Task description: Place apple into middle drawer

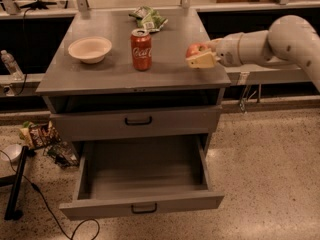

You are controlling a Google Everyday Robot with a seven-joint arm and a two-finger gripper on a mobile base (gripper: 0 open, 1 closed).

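Middle drawer (142, 196) pulled fully out below the closed top drawer (137, 120), showing only its bare grey floor; pale bowl (90, 49) on the surface (110, 76) shows only its own inner wall. Cola can (141, 49) stands upright near the centre of the surface, with a green bag (149, 18) at the back. Gripper (196, 55) reaches in over the right edge of the surface, fingers (202, 60) closed around the apple (193, 48); whether the apple touches the surface cannot be told.
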